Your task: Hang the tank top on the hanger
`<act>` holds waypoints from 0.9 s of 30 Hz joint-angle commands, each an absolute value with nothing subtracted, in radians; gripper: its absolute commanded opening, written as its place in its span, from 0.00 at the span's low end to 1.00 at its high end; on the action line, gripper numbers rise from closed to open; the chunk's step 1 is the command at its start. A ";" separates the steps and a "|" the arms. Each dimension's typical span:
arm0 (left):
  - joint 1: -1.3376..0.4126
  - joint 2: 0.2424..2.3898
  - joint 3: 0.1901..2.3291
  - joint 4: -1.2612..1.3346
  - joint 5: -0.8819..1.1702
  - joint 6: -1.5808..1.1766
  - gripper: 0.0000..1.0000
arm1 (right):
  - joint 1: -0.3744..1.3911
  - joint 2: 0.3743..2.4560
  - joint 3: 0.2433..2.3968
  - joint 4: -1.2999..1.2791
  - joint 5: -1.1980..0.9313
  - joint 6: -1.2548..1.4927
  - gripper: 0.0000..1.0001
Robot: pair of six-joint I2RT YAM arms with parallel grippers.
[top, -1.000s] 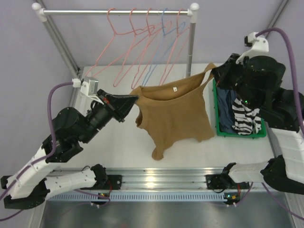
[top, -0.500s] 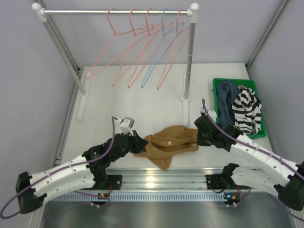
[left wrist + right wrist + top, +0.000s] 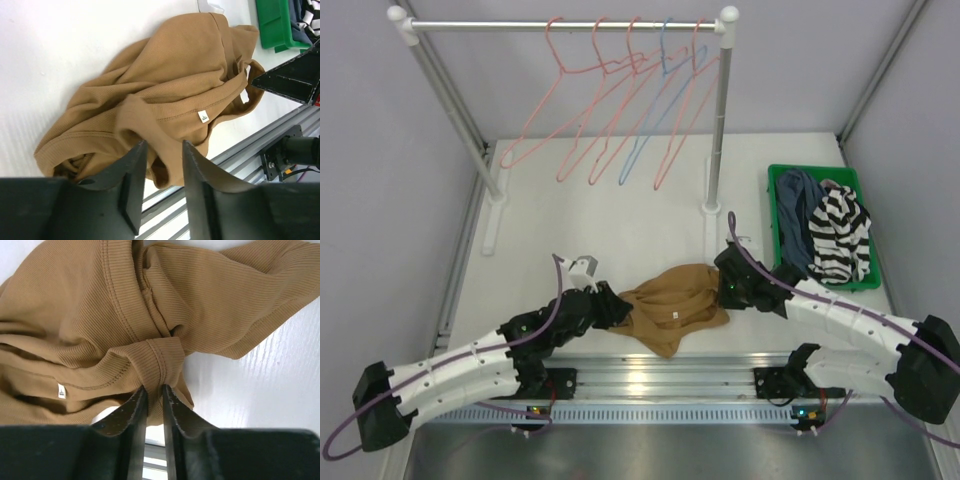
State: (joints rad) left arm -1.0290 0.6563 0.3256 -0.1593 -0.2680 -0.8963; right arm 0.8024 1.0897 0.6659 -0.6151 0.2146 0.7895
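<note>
The tan tank top (image 3: 675, 305) lies crumpled in a heap on the white table near the front rail. My left gripper (image 3: 618, 308) is at its left edge, jaws parted, with a loose fold (image 3: 162, 135) lying between the fingertips of that gripper (image 3: 162, 145). My right gripper (image 3: 725, 290) is at the heap's right edge; in the right wrist view it (image 3: 154, 387) has a bunched strap (image 3: 162, 360) pinched in a narrow gap. Several salmon-pink hangers (image 3: 560, 60) hang on the rack far behind, apart from the tank top (image 3: 75, 305).
A light blue hanger (image 3: 665, 50) hangs among the pink ones on the rack bar (image 3: 570, 24). The rack post (image 3: 715, 150) stands just behind the heap. A green bin (image 3: 772, 200) at the right holds a striped garment (image 3: 840, 235) and a dark one.
The tank top, held up spread between both raised grippers a second ago, now lies heaped on the table. Both arms came down low and forward. The left jaws have parted.
</note>
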 commanded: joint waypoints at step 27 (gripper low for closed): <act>-1.026 0.724 1.251 -0.484 -0.587 -0.315 0.63 | 0.815 0.956 0.805 -0.664 0.230 0.683 0.49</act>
